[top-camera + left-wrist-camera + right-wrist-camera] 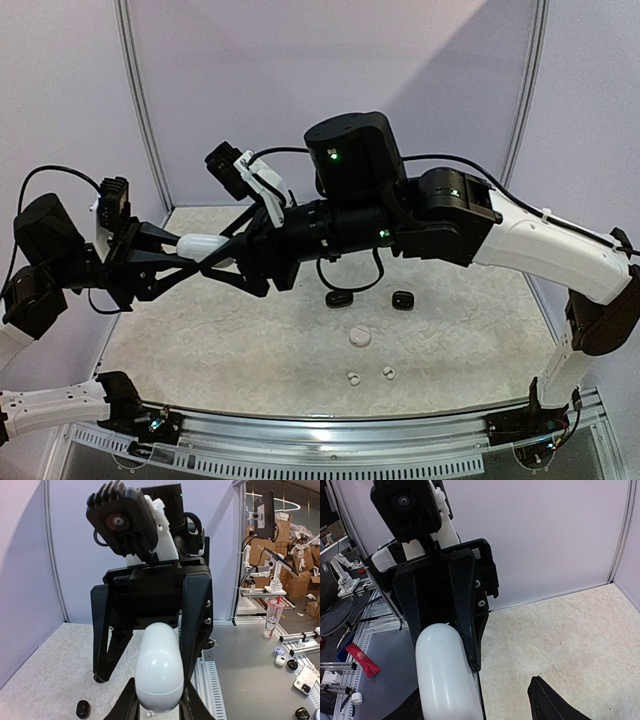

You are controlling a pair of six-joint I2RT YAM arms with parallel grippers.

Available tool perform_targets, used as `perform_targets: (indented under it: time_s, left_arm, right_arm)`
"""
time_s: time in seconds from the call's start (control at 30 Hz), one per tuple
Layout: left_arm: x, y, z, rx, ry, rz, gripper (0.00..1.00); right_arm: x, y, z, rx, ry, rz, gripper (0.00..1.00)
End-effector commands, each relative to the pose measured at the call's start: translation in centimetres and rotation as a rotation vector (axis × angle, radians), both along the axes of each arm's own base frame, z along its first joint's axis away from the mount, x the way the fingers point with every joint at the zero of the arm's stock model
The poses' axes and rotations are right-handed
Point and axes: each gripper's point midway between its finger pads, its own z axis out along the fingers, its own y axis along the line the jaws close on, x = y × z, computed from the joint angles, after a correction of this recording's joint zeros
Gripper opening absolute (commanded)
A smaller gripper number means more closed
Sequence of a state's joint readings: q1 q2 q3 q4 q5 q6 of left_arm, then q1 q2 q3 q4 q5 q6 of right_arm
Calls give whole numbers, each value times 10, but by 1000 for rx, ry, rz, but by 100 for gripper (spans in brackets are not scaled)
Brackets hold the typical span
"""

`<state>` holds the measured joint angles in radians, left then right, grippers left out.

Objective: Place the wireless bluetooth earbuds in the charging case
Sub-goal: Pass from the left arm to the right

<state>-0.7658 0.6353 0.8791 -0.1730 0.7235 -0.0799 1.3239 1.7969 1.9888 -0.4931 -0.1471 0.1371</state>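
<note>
My left gripper (159,695) is shut on a white pebble-shaped charging case (159,665), held in the air over the table's left side, lid closed. In the top view the case (205,245) sits between both grippers. My right gripper (218,256) reaches in from the right and straddles the case with open jaws. In the right wrist view the case (447,675) lies against one side of the right gripper (480,700), and the other finger (547,700) stands well clear. Two tiny white earbuds (352,378) (388,373) lie on the table near the front.
A round white piece (359,337) lies mid-table. Two dark oval pieces (338,298) (402,299) lie behind it; one dark piece (82,709) shows in the left wrist view. The right arm (480,225) spans the table's back half. White walls enclose the back and sides.
</note>
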Motion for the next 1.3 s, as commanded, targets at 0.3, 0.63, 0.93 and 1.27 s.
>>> perform_targets:
  time_s: [0.3,0.63,0.93,1.27]
  left_arm:
    - [-22,3,-29,143,-213,-87,0]
    - [-25,4,-41,192,-236,-103,0]
    - [-28,3,-45,207,-226,-113,0]
    - [-28,5,-56,245,-223,-111,0]
  right_arm:
    - [23,-11,10,13,23,-105,60]
    - [29,-13,10,17,44,-124,59]
    - [35,-13,5,17,89,-146,35]
    - [44,-17,13,41,110,-181,38]
